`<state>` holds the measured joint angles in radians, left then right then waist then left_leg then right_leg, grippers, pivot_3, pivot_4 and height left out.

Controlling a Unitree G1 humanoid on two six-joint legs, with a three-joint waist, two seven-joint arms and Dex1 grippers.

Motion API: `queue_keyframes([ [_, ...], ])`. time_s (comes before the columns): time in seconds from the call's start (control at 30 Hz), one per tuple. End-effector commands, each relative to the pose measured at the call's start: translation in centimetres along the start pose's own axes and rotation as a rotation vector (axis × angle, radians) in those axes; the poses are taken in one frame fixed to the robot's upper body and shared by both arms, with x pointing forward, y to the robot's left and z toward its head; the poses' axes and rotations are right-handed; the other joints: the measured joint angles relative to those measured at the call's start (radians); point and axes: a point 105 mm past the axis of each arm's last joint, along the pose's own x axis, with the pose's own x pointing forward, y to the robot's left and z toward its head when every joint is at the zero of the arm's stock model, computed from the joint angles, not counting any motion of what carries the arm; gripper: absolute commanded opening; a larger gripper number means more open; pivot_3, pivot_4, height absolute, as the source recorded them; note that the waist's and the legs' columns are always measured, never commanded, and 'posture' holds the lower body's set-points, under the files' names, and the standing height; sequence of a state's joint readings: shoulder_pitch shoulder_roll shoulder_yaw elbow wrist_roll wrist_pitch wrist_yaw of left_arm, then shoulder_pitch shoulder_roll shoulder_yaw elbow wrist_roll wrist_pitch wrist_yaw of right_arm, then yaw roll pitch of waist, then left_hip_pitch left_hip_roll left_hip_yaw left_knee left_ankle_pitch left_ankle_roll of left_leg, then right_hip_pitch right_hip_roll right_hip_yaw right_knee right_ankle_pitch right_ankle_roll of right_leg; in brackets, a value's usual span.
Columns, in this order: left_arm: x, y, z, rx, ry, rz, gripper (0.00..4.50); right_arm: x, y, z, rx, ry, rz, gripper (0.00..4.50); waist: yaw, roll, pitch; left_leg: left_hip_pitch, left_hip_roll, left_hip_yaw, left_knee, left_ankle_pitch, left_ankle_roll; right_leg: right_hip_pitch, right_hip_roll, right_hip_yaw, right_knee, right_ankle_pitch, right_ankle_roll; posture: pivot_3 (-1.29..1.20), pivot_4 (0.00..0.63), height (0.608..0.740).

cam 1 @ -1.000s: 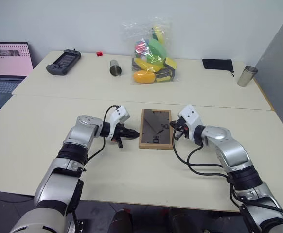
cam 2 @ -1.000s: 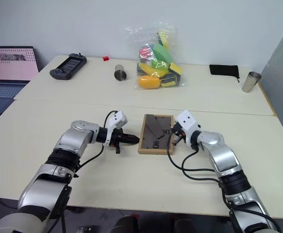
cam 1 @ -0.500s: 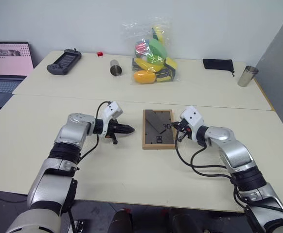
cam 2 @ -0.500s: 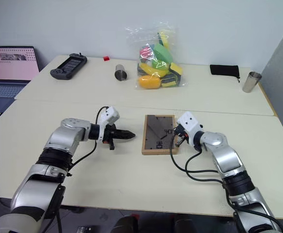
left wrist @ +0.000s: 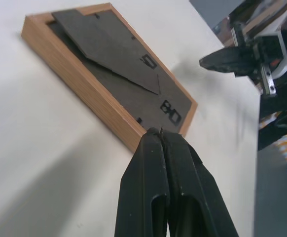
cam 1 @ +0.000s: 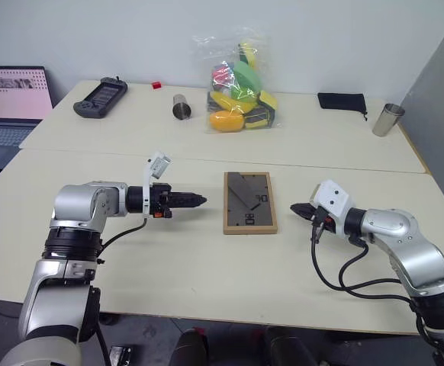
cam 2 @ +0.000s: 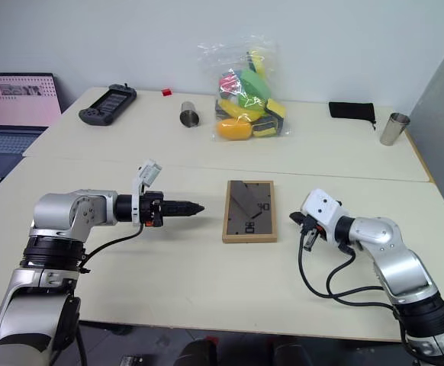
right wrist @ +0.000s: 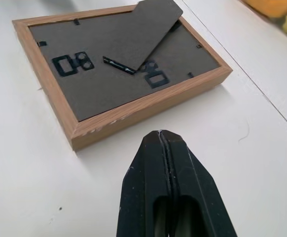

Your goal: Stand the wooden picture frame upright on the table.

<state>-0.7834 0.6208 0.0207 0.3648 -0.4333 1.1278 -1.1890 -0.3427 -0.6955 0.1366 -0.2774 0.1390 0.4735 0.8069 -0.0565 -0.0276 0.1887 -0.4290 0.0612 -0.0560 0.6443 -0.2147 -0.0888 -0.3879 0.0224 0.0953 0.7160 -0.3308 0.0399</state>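
1. Head camera, frame: you see the wooden picture frame [cam 1: 249, 202] lying flat on the table [cam 1: 207, 267], back panel up, just on your side of the seam between the two sections. Nothing touches it.
2. Head camera, left arm: the left gripper [cam 1: 199, 200] hangs above the table to the left of the frame, pointing level toward it with a clear gap between. Its jaws are pressed together and hold nothing.
3. Head camera, right arm: the right gripper [cam 1: 294, 207] sits to the right of the frame, tip aimed at its right edge, apart from it. Its jaws are closed and empty.
4. Head camera, far section: you find a bag of toys [cam 1: 239, 84], a metal cup [cam 1: 181, 107], a game controller [cam 1: 99, 97], a black pouch [cam 1: 342, 101] and a second metal cup [cam 1: 387, 119]. A laptop [cam 1: 8, 99] stands at far left.
5. Left wrist camera: you see the closed fingers [left wrist: 148, 187] in front of the frame's long wooden edge. The stand flap is tilted up a little off the dark back.
6. Right wrist camera: the closed fingers [right wrist: 148, 192] point at the frame's near edge, not touching it. Clips and hangers show on the back panel.
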Motion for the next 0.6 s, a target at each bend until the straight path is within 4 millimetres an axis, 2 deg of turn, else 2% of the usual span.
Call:
queue_keyframes([
  [0.03, 0.2, 1.8, 0.7, -0.214, -0.049, 0.115, 0.02, -0.8, -0.5, 1.4, -0.044, -0.045, -0.025, 0.0, 0.0, 0.0, 0.0, 0.0, 0.0, 0.0, 0.0, 0.0, 0.0, 0.0, 0.0, 0.0, 0.0, 0.0, 0.0, 0.0, 0.15, 0.74],
  [0.13, 0.6, 2.4, 0.3, -0.328, -0.046, 0.145, 0.02, -0.6, -0.6, 1.3, -0.037, -0.043, -0.035, 0.0, -0.003, 0.0, 0.0, 0.0, 0.0, 0.0, 0.0, 0.0, 0.0, 0.0, 0.0, 0.0, 0.0, 0.0, 0.0, 0.0, 0.15, 0.74],
  [0.23, 1.3, 1.9, -0.1, -0.392, -0.011, 0.134, 0.49, -0.5, -0.3, 1.3, -0.036, -0.043, -0.03, 0.0, -0.003, 0.0, 0.0, 0.0, 0.0, 0.0, 0.0, 0.0, 0.0, 0.0, 0.0, 0.0, 0.0, 0.0, 0.0, 0.0, 0.15, 0.74],
  [0.37, 1.7, 0.4, 0.5, -0.385, -0.011, 0.062, 1.41, -0.4, -0.2, 1.0, -0.031, -0.039, -0.036, 0.0, -0.002, 0.0, 0.0, 0.0, 0.0, 0.0, 0.0, 0.0, 0.0, 0.0, 0.0, 0.0, 0.0, 0.0, 0.0, 0.0, 0.15, 0.74],
  [0.6, 1.0, 0.2, 1.7, -0.397, -0.027, 0.051, 2.92, -0.3, 0.0, 0.7, -0.019, -0.034, -0.041, 0.0, -0.002, 0.0, 0.0, 0.0, 0.0, 0.0, 0.0, 0.0, 0.0, 0.0, 0.0, 0.0, 0.0, 0.0, 0.0, 0.0, 0.15, 0.74],
])
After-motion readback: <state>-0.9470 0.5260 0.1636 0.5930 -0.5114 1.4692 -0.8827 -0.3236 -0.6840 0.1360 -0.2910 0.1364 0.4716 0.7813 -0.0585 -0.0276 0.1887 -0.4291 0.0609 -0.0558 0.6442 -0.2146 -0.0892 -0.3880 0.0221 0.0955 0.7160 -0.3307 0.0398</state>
